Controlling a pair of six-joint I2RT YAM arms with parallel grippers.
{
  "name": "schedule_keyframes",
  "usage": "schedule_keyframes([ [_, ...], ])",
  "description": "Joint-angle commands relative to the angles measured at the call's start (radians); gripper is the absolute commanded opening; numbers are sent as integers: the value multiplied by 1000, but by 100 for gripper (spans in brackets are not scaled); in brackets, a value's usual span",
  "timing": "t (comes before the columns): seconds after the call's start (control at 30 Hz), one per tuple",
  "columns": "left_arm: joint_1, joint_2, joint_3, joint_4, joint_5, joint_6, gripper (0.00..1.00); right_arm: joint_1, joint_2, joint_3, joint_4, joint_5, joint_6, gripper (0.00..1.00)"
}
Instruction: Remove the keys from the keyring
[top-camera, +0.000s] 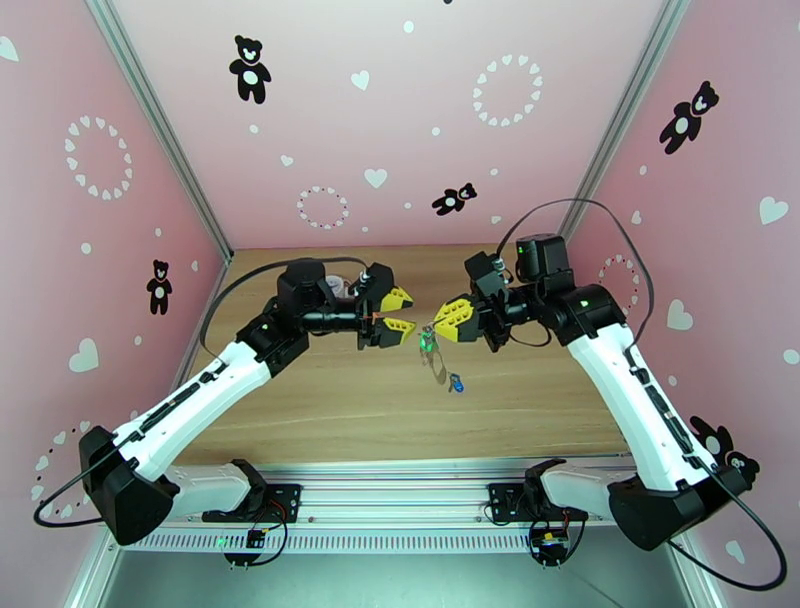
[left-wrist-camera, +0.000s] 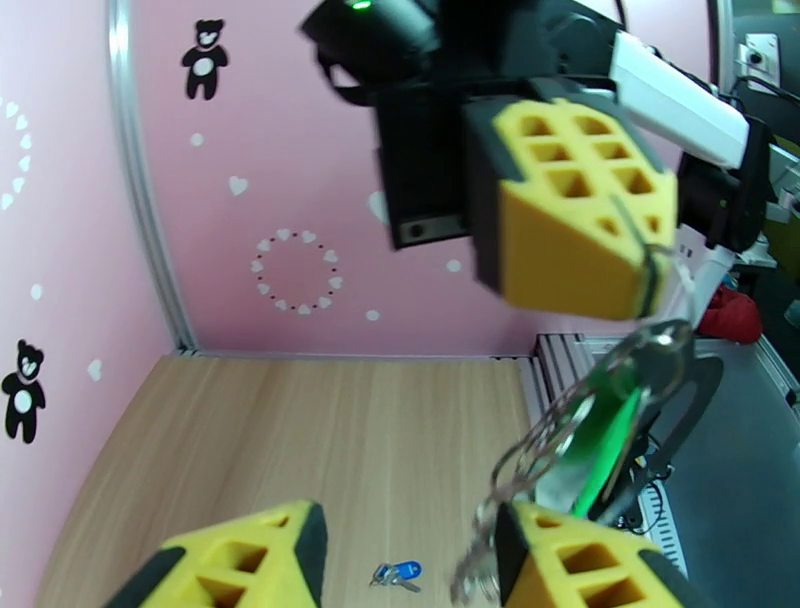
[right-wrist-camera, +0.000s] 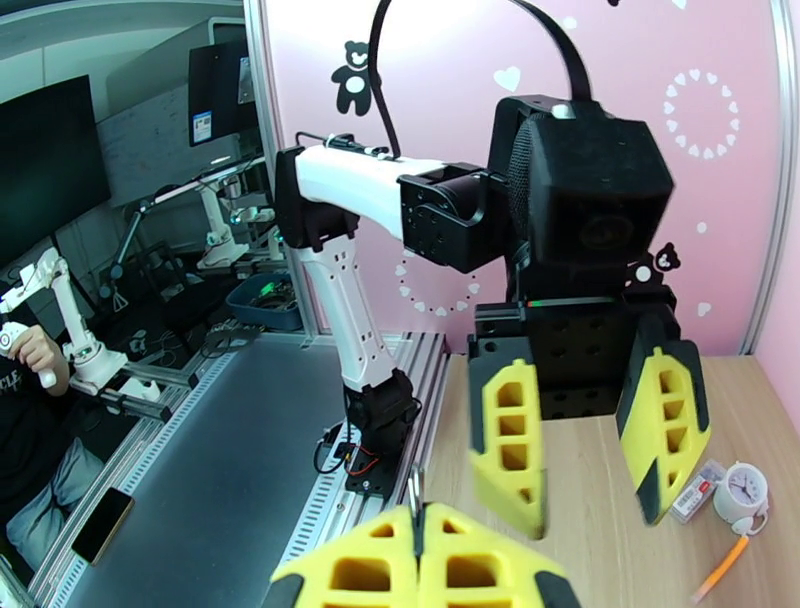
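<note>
Yellow pads (left-wrist-camera: 240, 560) of the left jaws stand apart with nothing between them, and that gap is what I have to line up. Facing them, the right jaws are shut on the keyring (right-wrist-camera: 414, 497), pinching its thin wire at their tips. The green-tagged key (left-wrist-camera: 605, 435) hangs from the ring below those tips, its long axis running downward with a slight tilt. From the left jaws it sits just beyond the tips but off to one side, in front of one pad rather than centred in the gap. I judge the next move to be a small sideways shift of the left arm, the nearer free one, so the tag falls between the pads. The blue-tagged key (top-camera: 457, 382) lies flat on the counter (top-camera: 330, 400) beneath the right jaws, apart from the ring; I take it as already off, so the green one is what remains.
</note>
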Motion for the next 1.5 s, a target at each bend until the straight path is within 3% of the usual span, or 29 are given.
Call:
schedule_keyframes([
  [0.0, -33, 19, 49, -23, 63, 78, 50, -4, 6, 41, -63, -21, -46, 0],
  [0.23, -51, 51, 73, 7, 76, 75, 51, 6, 8, 42, -33, 12, -9, 0],
  [0.5, -60, 78, 101, -16, 176, 110, 50, 25, -19, 25, 69, 83, 92, 0],
  [0.63, -63, 75, 100, -50, 181, 132, 44, 31, -30, 25, 98, 99, 118, 0],
  [0.93, -64, 40, 48, -49, 151, 130, 20, 37, -35, 21, 123, 130, 130, 0],
  [1.03, -65, 30, 37, -20, 151, 107, 19, 43, -40, 15, 125, 154, 126, 0],
  [1.2, -65, 22, 40, -46, 131, 109, 7, 43, -52, 6, 123, 199, 125, 0],
  [1.3, -66, 19, 48, -68, 121, 99, 4, 45, -62, -1, 117, 227, 124, 5],
  [1.4, -63, 14, 45, -67, 72, 71, 2, 53, -76, -6, 121, 286, 137, 22],
  [1.47, -61, 15, 39, -58, 31, 43, 0, 61, -85, -5, 120, 339, 149, 26],
])
